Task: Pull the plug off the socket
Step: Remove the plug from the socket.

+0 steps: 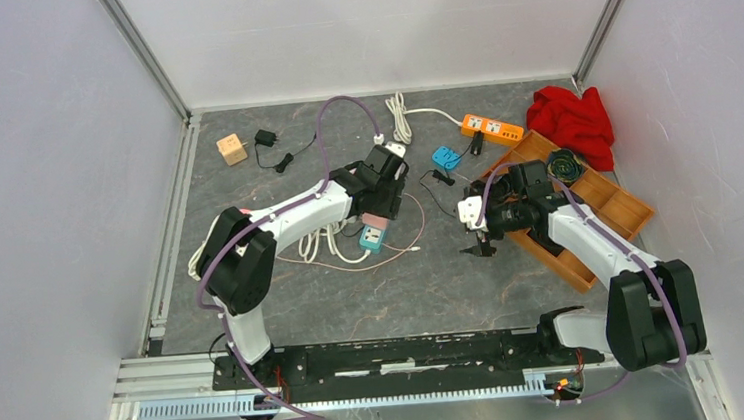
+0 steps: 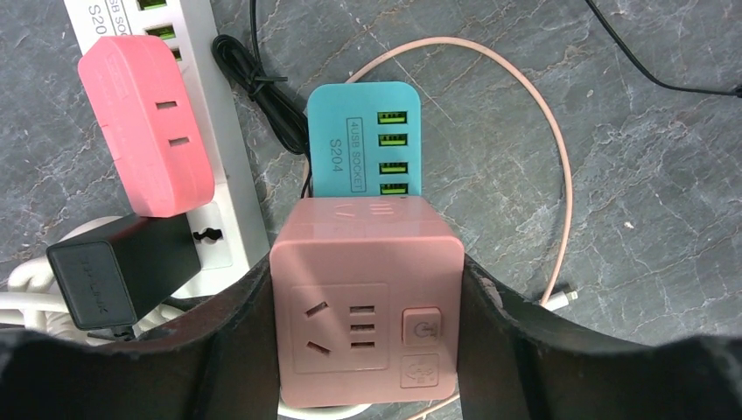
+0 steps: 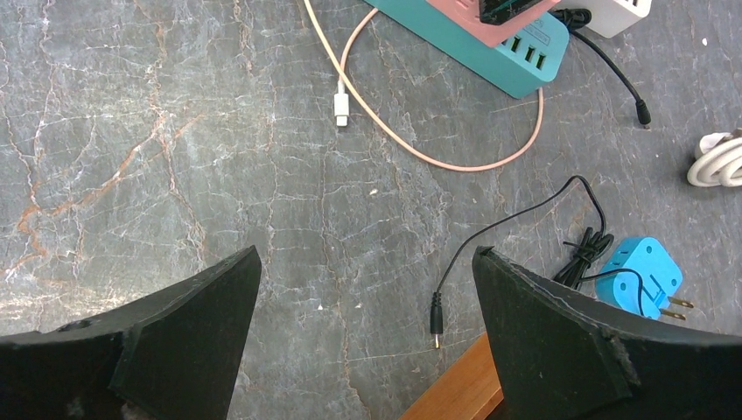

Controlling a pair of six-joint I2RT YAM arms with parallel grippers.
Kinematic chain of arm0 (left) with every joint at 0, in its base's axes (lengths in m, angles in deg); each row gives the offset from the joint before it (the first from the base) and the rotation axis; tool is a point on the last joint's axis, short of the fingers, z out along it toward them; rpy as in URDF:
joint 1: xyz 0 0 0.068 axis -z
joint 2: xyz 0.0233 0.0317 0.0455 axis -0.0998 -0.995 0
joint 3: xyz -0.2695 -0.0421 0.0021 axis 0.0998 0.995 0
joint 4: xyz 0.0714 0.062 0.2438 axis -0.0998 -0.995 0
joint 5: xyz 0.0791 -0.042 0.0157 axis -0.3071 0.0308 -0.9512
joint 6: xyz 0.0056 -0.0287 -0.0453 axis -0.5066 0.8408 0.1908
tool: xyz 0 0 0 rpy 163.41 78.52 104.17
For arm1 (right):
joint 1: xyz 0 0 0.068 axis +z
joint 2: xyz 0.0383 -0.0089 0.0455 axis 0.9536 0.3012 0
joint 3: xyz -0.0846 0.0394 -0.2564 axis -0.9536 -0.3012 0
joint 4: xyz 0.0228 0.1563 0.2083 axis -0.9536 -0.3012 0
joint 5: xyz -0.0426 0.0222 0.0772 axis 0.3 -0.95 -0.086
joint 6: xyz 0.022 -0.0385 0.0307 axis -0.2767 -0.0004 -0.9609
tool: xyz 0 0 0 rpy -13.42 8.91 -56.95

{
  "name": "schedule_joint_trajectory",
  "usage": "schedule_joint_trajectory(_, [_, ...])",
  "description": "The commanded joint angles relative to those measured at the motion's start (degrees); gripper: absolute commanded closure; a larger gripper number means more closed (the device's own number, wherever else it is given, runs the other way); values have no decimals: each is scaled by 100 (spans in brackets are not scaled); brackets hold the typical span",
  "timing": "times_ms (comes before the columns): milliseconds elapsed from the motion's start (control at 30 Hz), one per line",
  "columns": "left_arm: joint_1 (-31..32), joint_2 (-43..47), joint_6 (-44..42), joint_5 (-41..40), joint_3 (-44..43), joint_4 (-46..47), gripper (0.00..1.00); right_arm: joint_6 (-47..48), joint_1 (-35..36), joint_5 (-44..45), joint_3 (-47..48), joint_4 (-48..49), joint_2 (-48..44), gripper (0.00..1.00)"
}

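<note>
The left end effector [image 2: 366, 282] is clenched on the pink cube plug [image 2: 359, 236], one finger on each side. Under the plug lies the teal socket [image 2: 363, 131], long axis pointing away, so the pull probably goes upward. Left of it crowd a white strip [image 2: 223, 175] and black adapter [image 2: 118, 276]. The right end effector [image 3: 366, 255], released and empty, hovers farther off above the desk [image 3: 175, 131].

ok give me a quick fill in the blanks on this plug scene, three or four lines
1. The cube socket clamped in the left gripper is ____ in colour.
2. The teal block under it shows ____ USB ports.
3. The right gripper holds nothing and is ____.
4. The cloth in the far right corner is ____.

Missing words: pink; four; open; red
</note>
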Motion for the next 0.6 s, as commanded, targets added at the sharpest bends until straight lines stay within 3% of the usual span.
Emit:
schedule_joint_trajectory(0, [-18,-51,-76,36,26,124,58,314,-17,-180,196,-218,51,2])
schedule_joint_trajectory(67, [-22,-33,-88,43,22,111,76,319,-20,-245,226,-260,95,2])
schedule_joint_trajectory(200, [-22,148,-90,110,95,235,93,333,-17,-518,297,-411,198,2])
schedule_joint_trajectory(300, [-42,398,27,328,275,520,98,263,-17,-896,382,-536,318,2])
schedule_joint_trajectory(567, [-139,1230,714,932,1237,1793,98,-455,-17,-2160,757,-840,957,2])
